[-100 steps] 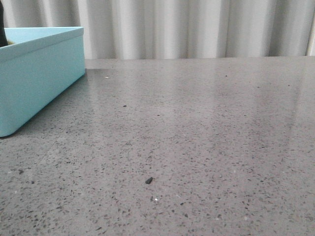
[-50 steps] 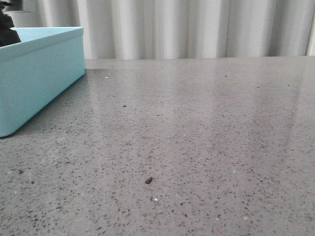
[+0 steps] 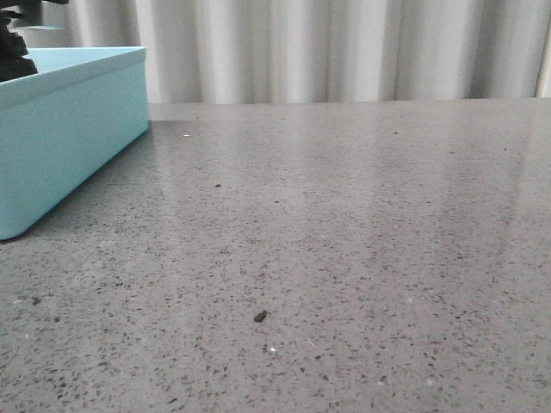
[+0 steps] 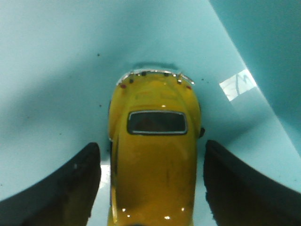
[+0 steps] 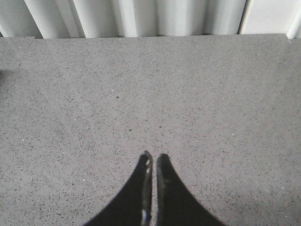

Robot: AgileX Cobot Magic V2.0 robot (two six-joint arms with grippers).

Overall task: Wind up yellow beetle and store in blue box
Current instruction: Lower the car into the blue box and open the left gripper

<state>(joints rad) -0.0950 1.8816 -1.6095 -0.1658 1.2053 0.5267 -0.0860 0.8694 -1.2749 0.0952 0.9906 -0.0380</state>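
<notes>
Inside the blue box (image 4: 56,52), the yellow beetle (image 4: 154,150) lies lengthwise between the left gripper (image 4: 153,183)'s spread fingers, apparently released, while the right gripper (image 5: 151,162) hangs clenched and empty over the bare table (image 5: 211,94).

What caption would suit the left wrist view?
Yellow beetle resting on the blue box floor, between the open left gripper fingers.

Yellow beetle (image 4: 153,160) – turquoise box (image 3: 69,129), grey-speckled table (image 3: 344,258)
</notes>
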